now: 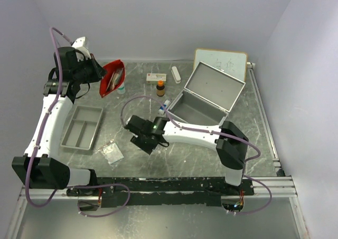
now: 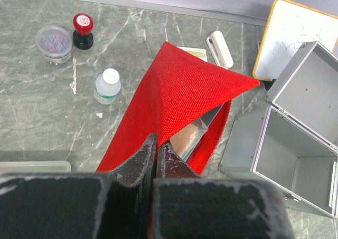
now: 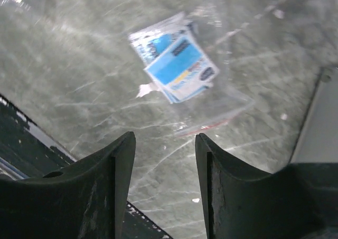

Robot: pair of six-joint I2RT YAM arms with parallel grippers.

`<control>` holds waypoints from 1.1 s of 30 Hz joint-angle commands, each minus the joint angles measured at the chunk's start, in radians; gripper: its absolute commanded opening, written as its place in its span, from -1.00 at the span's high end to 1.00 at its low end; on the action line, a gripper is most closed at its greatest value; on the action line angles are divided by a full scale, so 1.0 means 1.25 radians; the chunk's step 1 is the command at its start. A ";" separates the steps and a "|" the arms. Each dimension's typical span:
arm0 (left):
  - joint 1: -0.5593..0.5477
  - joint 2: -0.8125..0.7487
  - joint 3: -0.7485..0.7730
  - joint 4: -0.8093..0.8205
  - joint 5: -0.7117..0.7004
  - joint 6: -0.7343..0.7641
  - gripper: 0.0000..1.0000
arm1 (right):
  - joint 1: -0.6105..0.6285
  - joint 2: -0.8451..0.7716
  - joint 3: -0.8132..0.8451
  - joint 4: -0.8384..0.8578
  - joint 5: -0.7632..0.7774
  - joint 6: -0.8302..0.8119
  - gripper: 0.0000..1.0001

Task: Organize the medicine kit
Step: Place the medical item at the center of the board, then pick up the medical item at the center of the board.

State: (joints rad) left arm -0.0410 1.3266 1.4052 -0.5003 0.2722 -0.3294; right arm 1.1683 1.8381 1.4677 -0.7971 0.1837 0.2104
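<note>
Pinched hard together, the fingers of the left gripper are seen clamped on a fold of the red pouch. Its fabric is caught between them and it is held up off the table. The pouch's mouth gapes on the far side of the fingers, and packets can be made out inside.

Now the medicine kit: it is found to the right of that gripper, just beside the hanging pouch. It is set down on the table with its lid thrown back, so the grey inner walls are laid open.

A whiteboard is propped beyond the kit, and a small white oblong item lies ahead of the pouch. Off to the gripper's left, a white-capped bottle is stood upright. Farther out a red-topped stamp and a clear round tub of coloured clips are placed side by side. A grey divided tray is seen nearer the arm bases.

Over to the right gripper: its jaws are parted, with nothing caught between them. A clear plastic bag of blue-and-white sachets lies flat just ahead of the fingertips, untouched. The kit is to the right of this gripper.
</note>
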 commanded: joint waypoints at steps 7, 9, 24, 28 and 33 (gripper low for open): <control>0.009 -0.037 -0.005 0.008 0.002 0.007 0.86 | 0.018 0.024 -0.083 0.235 -0.059 -0.287 0.03; 0.011 -0.038 -0.006 0.009 0.001 0.006 0.86 | 0.015 0.044 -0.092 0.255 -0.057 -0.308 0.03; 0.017 -0.024 -0.004 0.008 0.011 0.010 0.86 | 0.009 0.118 -0.126 0.287 -0.120 -0.313 0.10; 0.017 -0.019 -0.001 0.009 0.010 0.013 0.86 | 0.009 0.133 -0.142 0.282 -0.096 -0.300 0.25; 0.017 -0.014 -0.002 0.009 0.012 0.013 0.86 | 0.009 0.136 -0.160 0.284 -0.078 -0.277 0.82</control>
State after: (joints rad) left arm -0.0277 1.3075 1.3991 -0.5060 0.2722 -0.3214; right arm 1.1816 1.9617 1.3140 -0.4160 0.0875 -0.1692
